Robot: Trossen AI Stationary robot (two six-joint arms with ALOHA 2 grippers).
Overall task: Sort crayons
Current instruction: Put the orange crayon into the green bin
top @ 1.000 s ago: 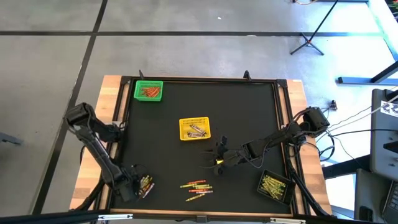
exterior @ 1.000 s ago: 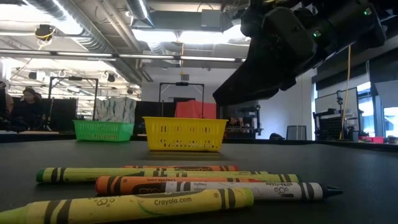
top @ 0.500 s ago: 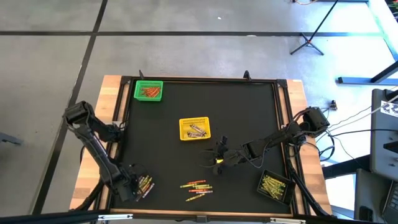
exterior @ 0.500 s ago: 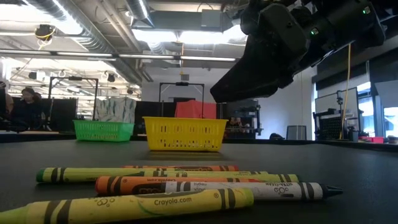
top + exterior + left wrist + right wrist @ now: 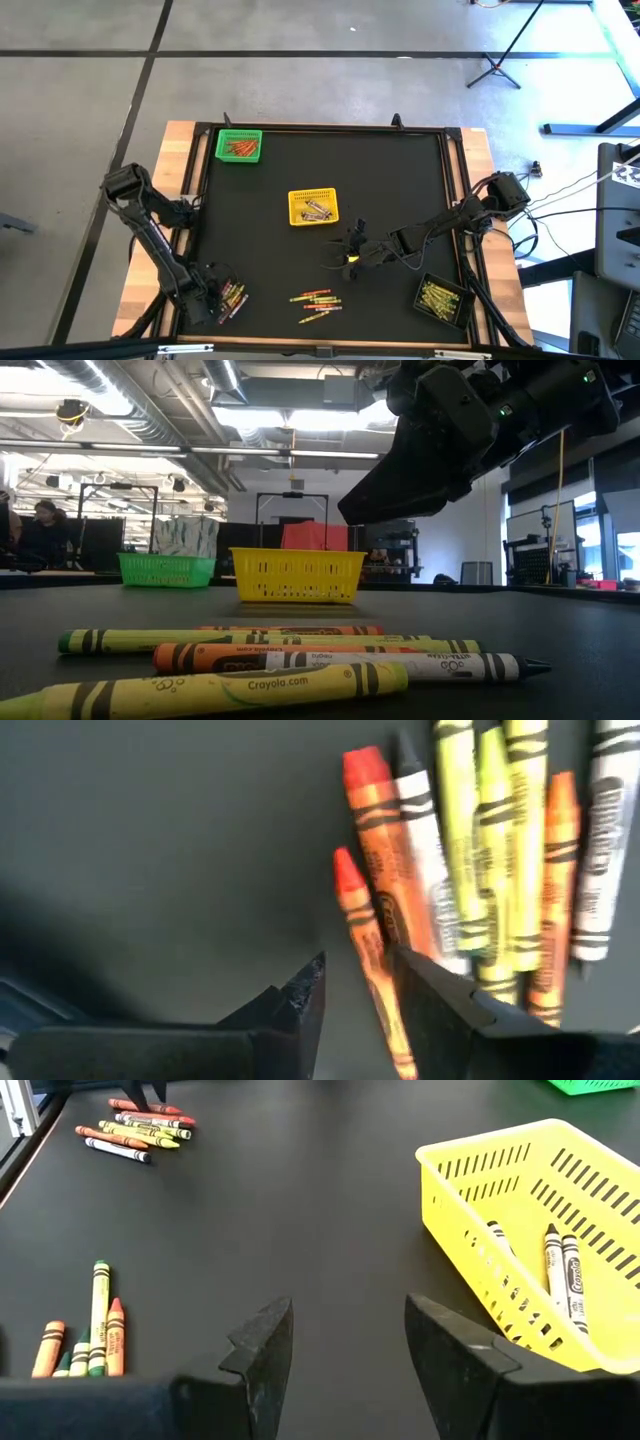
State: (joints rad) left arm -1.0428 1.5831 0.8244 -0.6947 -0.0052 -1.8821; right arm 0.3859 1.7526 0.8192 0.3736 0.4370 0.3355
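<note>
Crayons lie in two loose piles: one at the near left [image 5: 233,295], one at the near middle [image 5: 316,303] and close up in the low view [image 5: 280,660]. My left gripper [image 5: 214,301] points down over the left pile, open. In the left wrist view its fingers [image 5: 355,970] stand on either side of a red-orange crayon [image 5: 356,910]; whether they touch it I cannot tell. My right gripper [image 5: 346,256] hovers open right of the yellow basket [image 5: 313,206], with nothing between its fingers [image 5: 345,1320].
A green basket [image 5: 239,146] with orange crayons stands at the far left. The yellow basket [image 5: 540,1230] holds white and grey crayons. A black basket [image 5: 441,298] with yellow-green crayons sits at the near right. Bare black mat lies between them.
</note>
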